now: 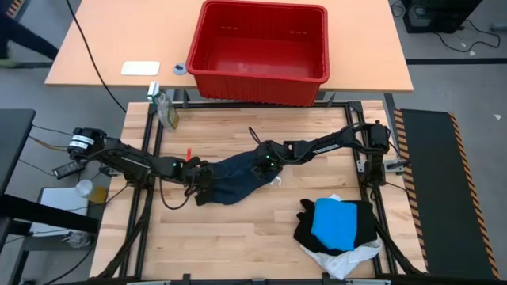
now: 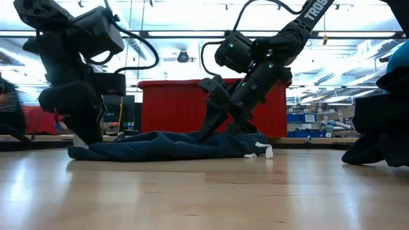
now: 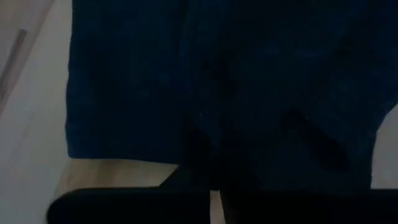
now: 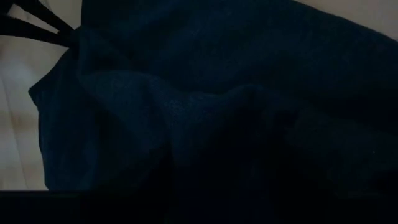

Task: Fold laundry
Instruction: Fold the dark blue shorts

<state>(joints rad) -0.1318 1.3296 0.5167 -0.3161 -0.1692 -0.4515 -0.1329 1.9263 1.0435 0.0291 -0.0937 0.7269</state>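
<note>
A dark navy garment [image 1: 238, 178] lies crumpled in the middle of the wooden table [image 1: 230, 237], flat on its underside. My left gripper [image 1: 200, 179] is at its left end, shut on the cloth. My right gripper [image 1: 264, 164] stands open over the garment's far right part, slanting down onto it; the right wrist view is filled with dark cloth [image 4: 205, 112]. At the near right lies a pile: a bright blue garment [image 1: 339, 220] on a black one [image 1: 360, 229], with a white one [image 1: 348, 257] under them. My left gripper pinches the garment's left end [image 3: 214, 168] between its two fingers, slanting down from the table's left. Creases in the cloth run toward the fingers. The garment stays lying on the table. My right gripper has a fingertip [image 2: 206, 128] down at the garment's top surface, slanting in from the right; whether it presses the cloth I cannot tell.
A red plastic basket [image 1: 261, 47] stands on the far table beyond the work surface. A small bottle [image 1: 165, 107] sits at the far left corner, and a small red thing [image 1: 190, 152] near my left arm. Bare wood lies along the near edge.
</note>
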